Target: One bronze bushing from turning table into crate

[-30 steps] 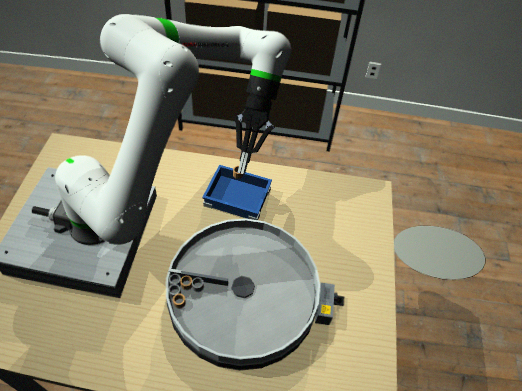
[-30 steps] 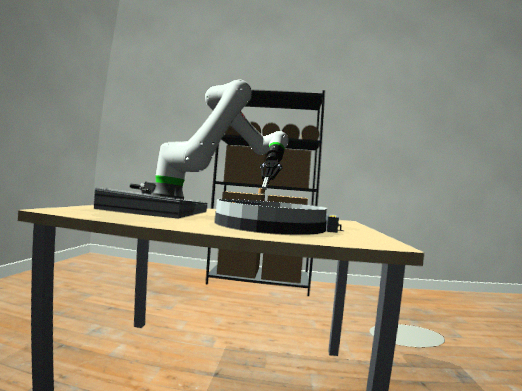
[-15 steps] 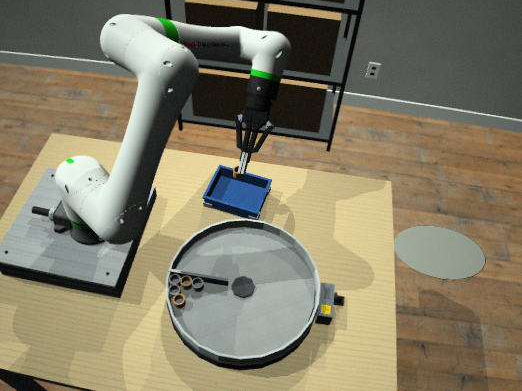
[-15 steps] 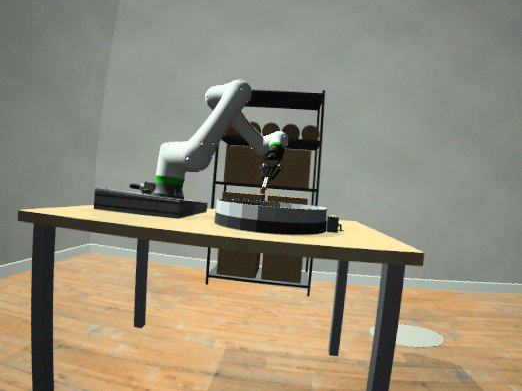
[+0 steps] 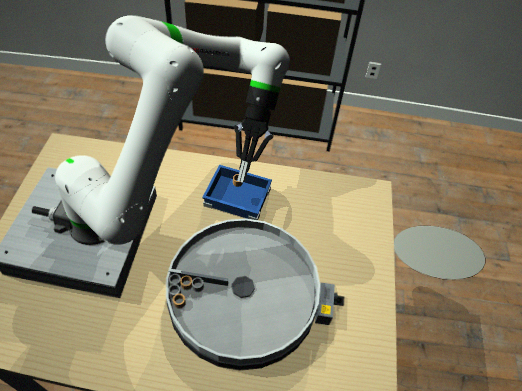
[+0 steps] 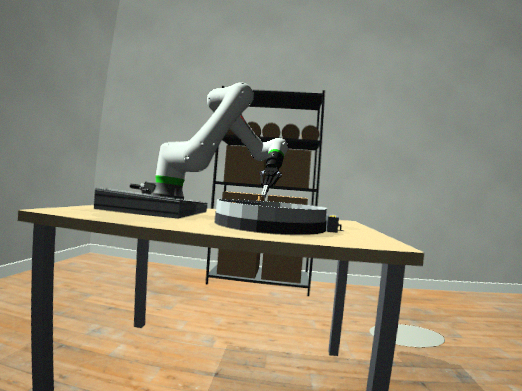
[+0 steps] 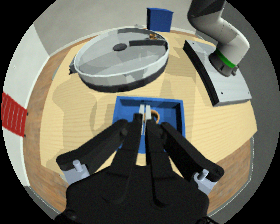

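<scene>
My gripper (image 5: 242, 174) hangs over the blue crate (image 5: 237, 193) with its fingers pinched on the wall of a bronze bushing (image 5: 237, 182), held just above the crate's inside. The wrist view shows the shut fingertips (image 7: 146, 113) with the bronze ring (image 7: 155, 115) beside them over the crate. The grey turning table (image 5: 243, 293) holds two bronze bushings (image 5: 186, 281) (image 5: 178, 300) and three grey bushings (image 5: 198, 284) at its left side, beside a dark bar. In the exterior view the gripper (image 6: 264, 191) is behind the turning table (image 6: 270, 216).
The arm's base plate (image 5: 65, 238) sits at the table's left. A dark shelf with boxes (image 5: 265, 38) stands behind the table. A small control box (image 5: 327, 308) is fixed to the turning table's right side. A grey round mat (image 5: 439, 251) lies on the floor.
</scene>
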{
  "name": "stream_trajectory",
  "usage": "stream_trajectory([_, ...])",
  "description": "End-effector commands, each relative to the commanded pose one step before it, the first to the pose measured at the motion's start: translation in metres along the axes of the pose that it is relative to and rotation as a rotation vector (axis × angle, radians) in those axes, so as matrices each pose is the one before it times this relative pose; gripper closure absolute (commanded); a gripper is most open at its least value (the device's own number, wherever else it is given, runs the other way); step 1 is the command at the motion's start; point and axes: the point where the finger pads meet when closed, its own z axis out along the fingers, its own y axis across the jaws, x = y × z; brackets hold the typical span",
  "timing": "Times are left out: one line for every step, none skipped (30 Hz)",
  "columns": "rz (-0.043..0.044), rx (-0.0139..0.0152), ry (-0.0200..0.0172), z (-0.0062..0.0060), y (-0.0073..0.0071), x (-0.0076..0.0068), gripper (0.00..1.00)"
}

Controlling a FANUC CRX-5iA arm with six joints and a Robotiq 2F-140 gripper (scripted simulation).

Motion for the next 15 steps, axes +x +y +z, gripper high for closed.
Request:
stream_trajectory([0.00035,0.00057,-0.00044,0.01080,-0.00022,-0.00955,1.00])
stream_trajectory([0.00000,0.00000,0.00000,0.00250,0.00003,-0.00210,1.00])
stream_trajectory([0.00000,0.00000,0.00000,0.00174,0.00002,-0.00146,1.00])
stream_trajectory([0.00000,0.00000,0.00000,0.00101,0.00001,-0.00085,1.00])
stream_trajectory([0.00000,0.00000,0.00000,0.00042,0.00001,-0.00035,1.00])
stream_trajectory([0.00000,0.00000,0.00000,0.00007,0.00000,-0.00005,1.00])
stream_trajectory([0.00000,0.00000,0.00000,0.00000,0.00000,0.00000,1.00])
stream_trajectory([0.00000,0.00000,0.00000,0.00000,0.00000,0.00000,1.00])
stream_trajectory([0.00000,0.00000,0.00000,0.00000,0.00000,0.00000,1.00])
stream_trajectory([0.00000,0.00000,0.00000,0.00000,0.00000,0.00000,1.00])
stream_trajectory([0.00000,0.00000,0.00000,0.00000,0.00000,0.00000,1.00])
stream_trajectory([0.00000,0.00000,0.00000,0.00000,0.00000,0.00000,1.00])
stream_trajectory([0.00000,0.00000,0.00000,0.00000,0.00000,0.00000,1.00])
stream_trajectory([0.00000,0.00000,0.00000,0.00000,0.00000,0.00000,1.00])
stream_trajectory([0.00000,0.00000,0.00000,0.00000,0.00000,0.00000,1.00])
